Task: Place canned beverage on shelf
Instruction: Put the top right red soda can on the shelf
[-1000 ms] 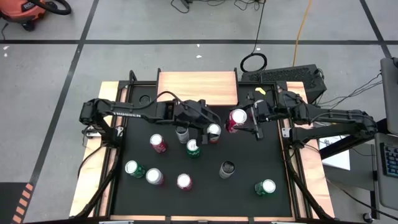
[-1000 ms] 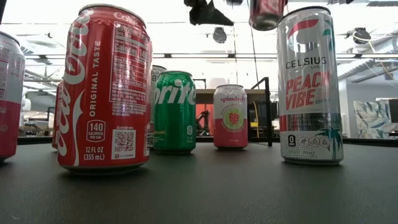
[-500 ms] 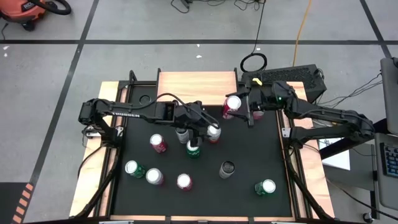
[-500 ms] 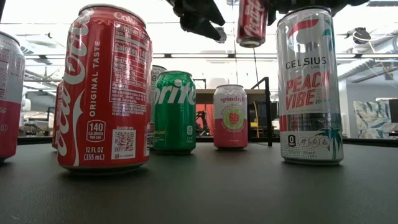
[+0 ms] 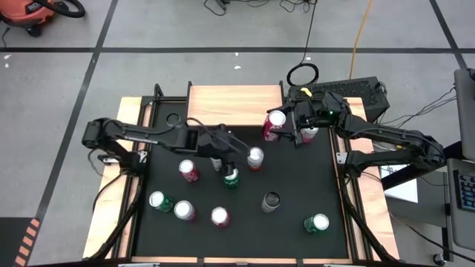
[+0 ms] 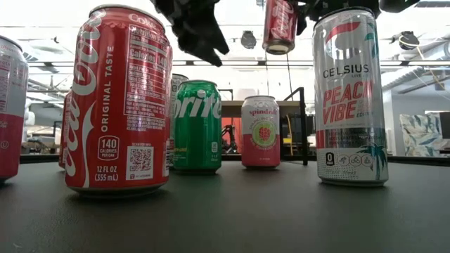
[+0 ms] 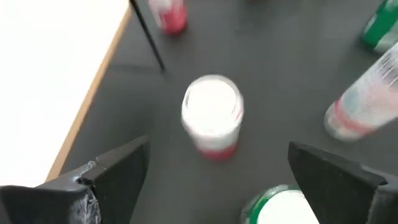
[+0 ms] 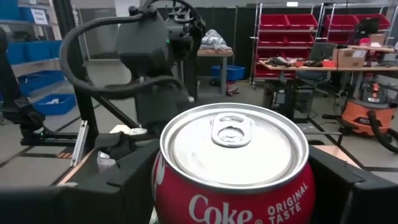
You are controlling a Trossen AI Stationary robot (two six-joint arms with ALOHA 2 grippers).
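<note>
Coke can [image 5: 274, 124] seen from above is clamped in the right gripper [image 5: 286, 127] at the near right corner of the wooden shelf [image 5: 236, 104], closer to it than a second ago, while the left gripper [image 5: 226, 157], fingers spread wide and empty, has pulled back over the black mat [image 5: 297, 185]. From table height, the Coke can [image 6: 279, 27] hangs above the standing cans, the Celsius can [image 6: 350, 98] beside it. The right wrist view shows the can's [image 8: 235, 165] silver top between the fingers [image 8: 118, 180].

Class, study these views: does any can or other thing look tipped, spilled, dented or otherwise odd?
Nothing stands out. The cans on the black mat stand upright, none spilled. The red Coke can hangs tilted in the right tool beside the light-wood shelf, simply being carried.
</note>
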